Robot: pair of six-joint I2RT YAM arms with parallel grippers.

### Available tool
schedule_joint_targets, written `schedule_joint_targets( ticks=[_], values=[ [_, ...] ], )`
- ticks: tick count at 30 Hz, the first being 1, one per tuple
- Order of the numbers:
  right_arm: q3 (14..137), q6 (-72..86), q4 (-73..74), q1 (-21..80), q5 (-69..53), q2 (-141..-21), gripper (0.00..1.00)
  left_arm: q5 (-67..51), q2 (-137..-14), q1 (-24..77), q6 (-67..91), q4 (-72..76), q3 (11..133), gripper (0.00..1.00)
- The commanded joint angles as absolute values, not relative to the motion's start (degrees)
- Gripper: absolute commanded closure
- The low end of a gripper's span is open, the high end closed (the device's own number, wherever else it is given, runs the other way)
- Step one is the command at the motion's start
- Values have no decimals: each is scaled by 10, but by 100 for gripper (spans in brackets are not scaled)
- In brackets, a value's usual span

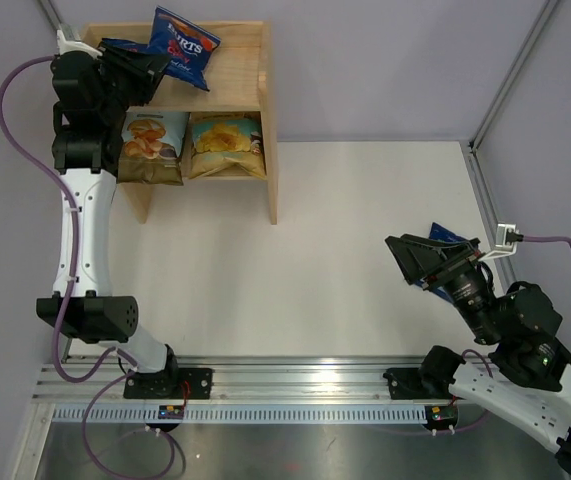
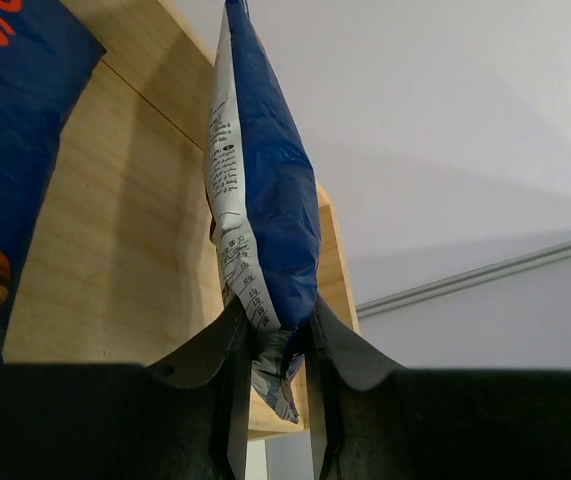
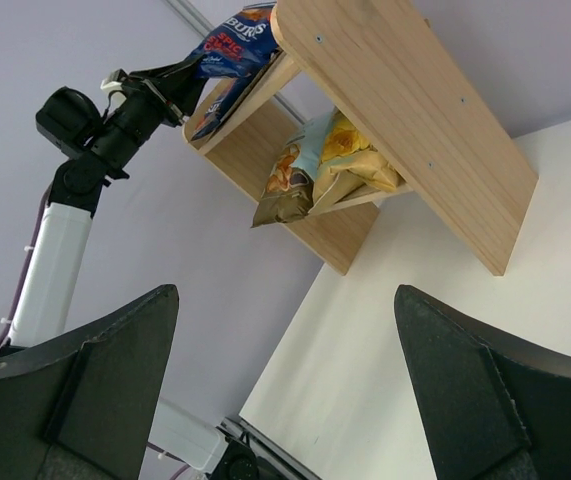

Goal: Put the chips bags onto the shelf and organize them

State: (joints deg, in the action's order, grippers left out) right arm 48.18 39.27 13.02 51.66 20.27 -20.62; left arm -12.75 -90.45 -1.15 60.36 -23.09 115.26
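Up over the top of the pale wooden shelf (image 1: 240,65), with its two levels and solid sides, hangs a small crinkly dark-blue chips bag (image 1: 187,45). The left gripper (image 2: 275,325) pinches this bag by its bottom edge, fingers pressed tight on it. The word "BURTS" shows on the front, with red letters below it. The back has a white strip of tiny print that cannot be read. Whether the bag touches the wood cannot be told.

Just beside it, a second dark-blue bag (image 2: 15,150) with big orange-red letters lies flat on the shelf top, partly hidden by the black gripper. On the lower level stand a light-blue bag (image 1: 152,145) and a yellow bag (image 1: 227,145), side by side with a narrow gap between them. Their writing is too small to read.

Well apart, over the white table (image 1: 315,250), the right gripper (image 1: 427,262) has its fingers spread wide and holds nothing. A third dark-blue bag (image 1: 447,233) peeks out behind it.
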Motion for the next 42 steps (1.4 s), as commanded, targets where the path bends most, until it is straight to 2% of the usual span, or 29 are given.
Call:
schedule_joint_targets(
  ticks=[1,6,10,16,20,23,27,31,40,42],
  values=[
    [483,383,131,519,237,-191,3,-152,-910,-20,616,-223,1186,96],
    [481,379,133,519,246,-188,3,-117,-883,-23,617,-215,1133,94],
    [483,378,132,519,239,-193,3,-112,-895,-25,609,-238,1143,80],
    [477,378,133,519,250,-186,3,-75,-902,-25,563,-286,1187,76],
    [478,376,134,519,254,-179,3,-76,-921,-25,540,-317,1219,55],
    [481,377,138,519,257,-175,3,-73,-931,-25,516,-341,1242,45],
    [482,374,144,519,262,-167,3,-72,-956,-30,473,-372,1294,39],
    [480,374,150,519,273,-152,3,-98,-1003,-36,439,-423,1377,39],
    [485,369,161,519,284,-141,3,-89,-1013,-34,369,-464,1390,37],
    [485,368,161,519,284,-141,3,-73,-1008,-30,349,-468,1394,32]
  ],
)
